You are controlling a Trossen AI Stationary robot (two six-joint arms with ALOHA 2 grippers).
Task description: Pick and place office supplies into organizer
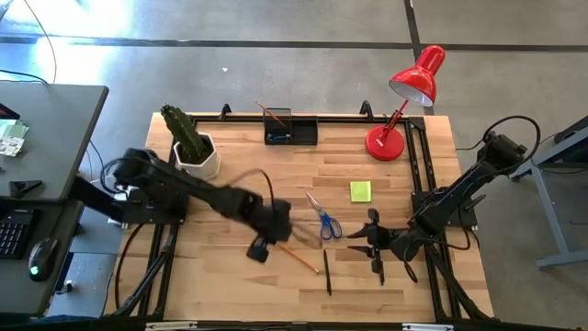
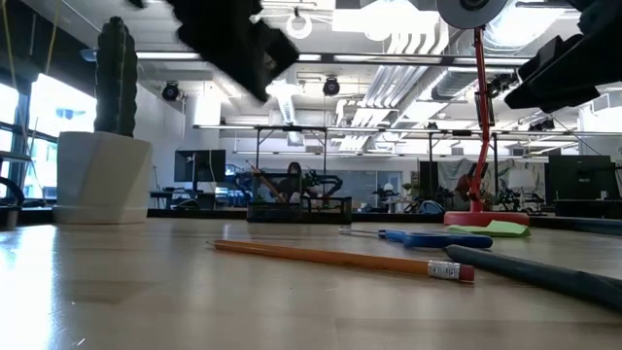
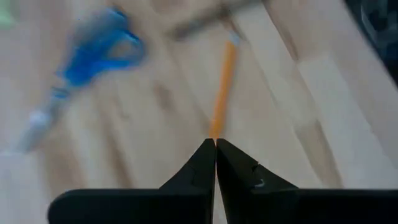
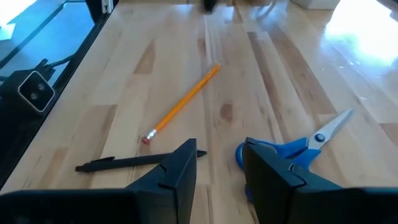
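Wooden table [image 1: 230, 285]: pencil [image 1: 299, 256] lies diagonally, eraser toward pen [image 1: 327, 273]; left fingers [image 3: 216, 163] pressed together, right fingers [image 4: 180, 168] partly open.

The left gripper [image 3: 215, 149] shows its two dark fingers [image 3: 193, 174] pressed together, with no gap between them and nothing held, above a light wooden table [image 3: 311, 112]. Just past the fingertips lies an orange pencil [image 3: 222, 93], stretching away from the gripper over the boards; whether the tips touch it I cannot tell. To one side of the pencil, apart from it, lie the blue-handled scissors [image 3: 93, 56], blurred, with their pale blades pointing away from the handles.
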